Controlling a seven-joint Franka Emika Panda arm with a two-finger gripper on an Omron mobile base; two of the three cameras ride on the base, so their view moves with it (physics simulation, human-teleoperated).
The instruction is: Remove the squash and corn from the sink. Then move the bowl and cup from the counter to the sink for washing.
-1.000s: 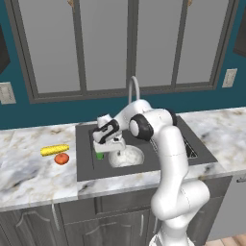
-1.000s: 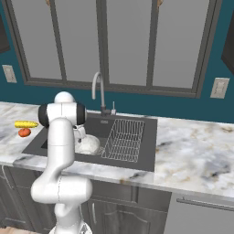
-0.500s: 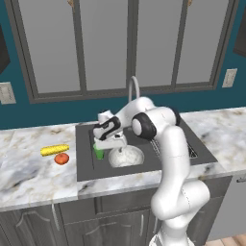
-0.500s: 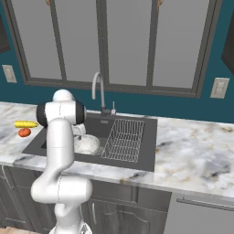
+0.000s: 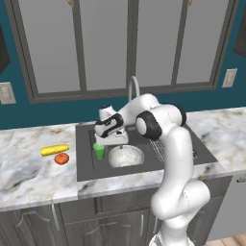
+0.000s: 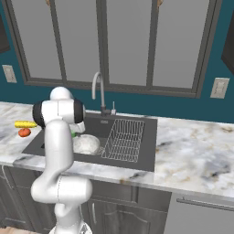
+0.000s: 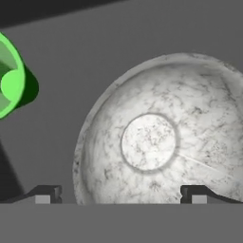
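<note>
The green cup (image 5: 99, 151) stands upright in the left part of the dark sink (image 5: 86, 173), beside the speckled bowl (image 5: 126, 156). My gripper (image 5: 106, 140) hangs open just above them, holding nothing. In the hand view the bowl (image 7: 156, 137) lies below my open gripper (image 7: 121, 195), with the cup (image 7: 9, 83) at the left edge. The yellow corn (image 5: 54, 150) and the orange-red squash (image 5: 61, 158) lie on the marbled counter (image 5: 33, 178) left of the sink. From the right base view I see the corn (image 6: 25, 124), squash (image 6: 24, 132) and bowl (image 6: 86, 144).
A wire rack (image 6: 123, 139) fills the right half of the sink, and the curved faucet (image 6: 97, 89) rises behind it. Counter stretches to the right (image 6: 192, 155). Windows and a teal wall stand at the back.
My hand has lifted slightly away from the cup, its jaws staying open. Cup, bowl, corn and squash have not moved.
</note>
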